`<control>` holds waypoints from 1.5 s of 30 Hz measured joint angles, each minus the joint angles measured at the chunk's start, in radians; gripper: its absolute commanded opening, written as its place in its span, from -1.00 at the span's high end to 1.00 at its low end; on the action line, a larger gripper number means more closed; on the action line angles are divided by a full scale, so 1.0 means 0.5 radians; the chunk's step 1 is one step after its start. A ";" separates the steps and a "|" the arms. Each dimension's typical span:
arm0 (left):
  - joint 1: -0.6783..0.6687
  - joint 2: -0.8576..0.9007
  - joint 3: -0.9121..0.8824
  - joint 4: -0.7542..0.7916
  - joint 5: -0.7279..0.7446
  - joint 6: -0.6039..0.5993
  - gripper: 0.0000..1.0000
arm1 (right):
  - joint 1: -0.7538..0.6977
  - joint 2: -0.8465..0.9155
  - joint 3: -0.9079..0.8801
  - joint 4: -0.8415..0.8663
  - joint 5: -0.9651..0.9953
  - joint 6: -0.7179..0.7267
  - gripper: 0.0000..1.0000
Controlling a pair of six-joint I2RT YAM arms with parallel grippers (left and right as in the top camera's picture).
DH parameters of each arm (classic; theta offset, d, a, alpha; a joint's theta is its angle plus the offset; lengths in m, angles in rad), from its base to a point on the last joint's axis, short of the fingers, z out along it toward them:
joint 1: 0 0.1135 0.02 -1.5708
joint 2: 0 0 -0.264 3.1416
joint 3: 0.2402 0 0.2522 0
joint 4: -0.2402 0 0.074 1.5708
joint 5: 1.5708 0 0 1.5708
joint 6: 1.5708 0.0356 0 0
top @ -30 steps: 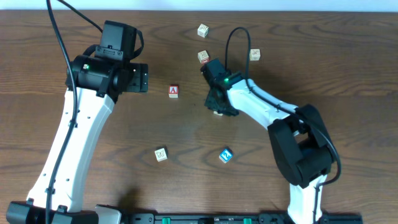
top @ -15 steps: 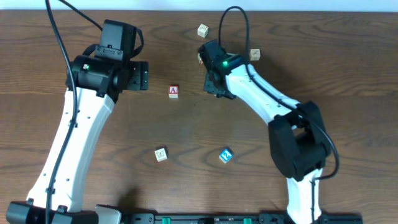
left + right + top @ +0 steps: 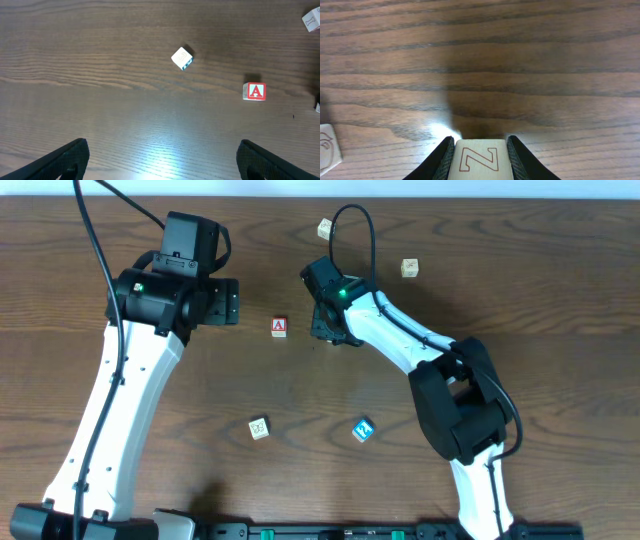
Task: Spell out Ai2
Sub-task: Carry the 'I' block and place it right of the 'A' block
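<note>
Furthest left, the left claw [image 3: 162, 145]: released, fingers spread as wide as can be, nothing between them, only bare desk [image 3: 100, 75] below. Ahead of that claw in its wrist view, a white cube with a blue side [image 3: 181, 57], turned at an angle to the wood grain and touching nothing; hidden under the arm from overhead. Well apart from the left claw, toward the arm bases, a pale cube with a faint picture [image 3: 259, 428], alone on the wood.

Next, between the two claws, the letter A cube [image 3: 279, 326]: white face up with a red "A", flat on the desk. To the right of the left claw and just left of the right claw, touching neither.

Then the right claw [image 3: 476, 150]: clenched on a pale wooden cube [image 3: 476, 160], one finger against each side. On the face toward the wrist camera, a red-outlined mark like a "Z"; whether this is the "I" cube, impossible to say. Impossible to tell, too, whether lifted or resting on the desk.

Beyond the right claw, toward the far edge of the desk, the far cube [image 3: 326, 228], pale and well apart. On the near side of the right claw, beside the arm's black elbow, the blue cube [image 3: 362, 429]: blue face up, with a white figure too small to read. Furthest right, past the right claw, the last cube [image 3: 409, 268], pale, apart from all the rest.
</note>
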 measured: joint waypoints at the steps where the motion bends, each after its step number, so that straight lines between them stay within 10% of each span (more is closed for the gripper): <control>1: 0.000 0.000 0.000 0.000 0.000 0.000 -0.91 | 0.000 0.000 0.000 -0.001 -0.006 0.000 0.39; 27: 0.000 0.000 0.000 0.000 0.000 0.000 -0.91 | 0.009 0.001 0.043 -0.011 -0.063 0.011 -0.03; 45: 0.002 0.005 -0.547 0.478 0.099 0.052 -0.91 | -0.194 -0.208 0.534 -1.062 0.323 0.009 -0.33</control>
